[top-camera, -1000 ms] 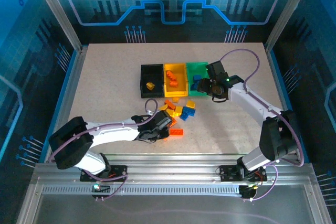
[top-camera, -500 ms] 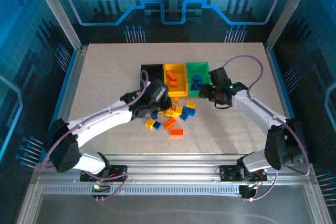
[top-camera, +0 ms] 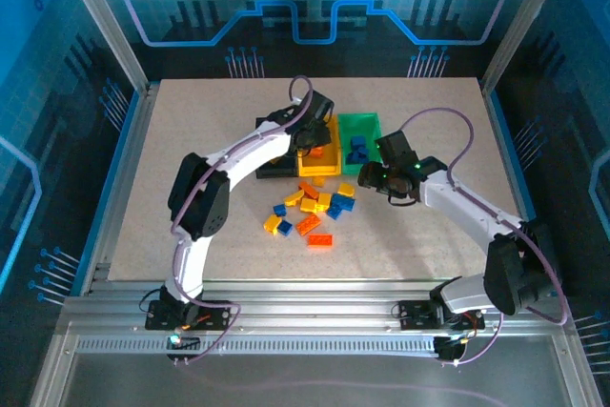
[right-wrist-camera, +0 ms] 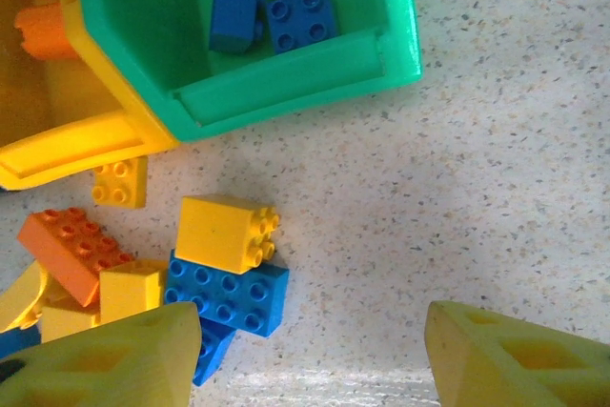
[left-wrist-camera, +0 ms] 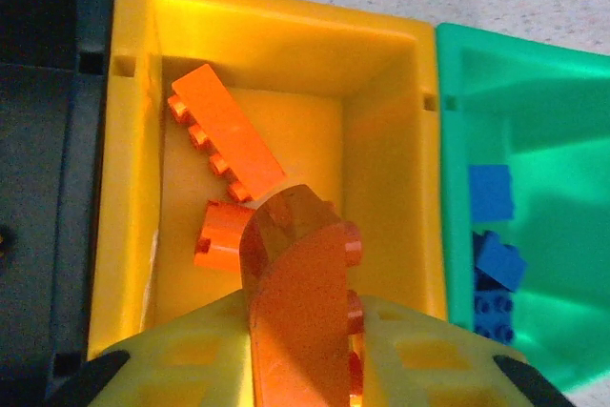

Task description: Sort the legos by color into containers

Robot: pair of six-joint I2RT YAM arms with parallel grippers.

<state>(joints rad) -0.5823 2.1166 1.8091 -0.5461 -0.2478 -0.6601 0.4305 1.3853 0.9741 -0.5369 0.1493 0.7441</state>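
The containers stand in a row: black bin point(left-wrist-camera: 48, 92), yellow bin point(left-wrist-camera: 381, 140), green bin point(left-wrist-camera: 543, 83). My left gripper point(left-wrist-camera: 300, 307) hangs over the yellow bin point(top-camera: 319, 171), shut on a curved orange lego point(left-wrist-camera: 295, 254). Two orange legos point(left-wrist-camera: 224, 131) lie in that bin below it. Blue legos point(right-wrist-camera: 300, 16) sit in the green bin point(top-camera: 367, 121). My right gripper point(right-wrist-camera: 310, 359) is open well above the table, in front of the green bin. To its left lie a yellow lego point(right-wrist-camera: 224, 231) and a blue lego point(right-wrist-camera: 229, 293).
A loose pile of yellow, orange and blue legos point(top-camera: 310, 209) lies in front of the bins, between the two arms. An orange lego point(top-camera: 320, 239) lies nearest the front. The left arm stretches over the black bin. Bare tabletop spreads to the right of the right gripper point(top-camera: 378, 176).
The left arm swung from the pile up to the yellow bin, carrying the orange lego. The right gripper drew back from the green bin toward the pile.
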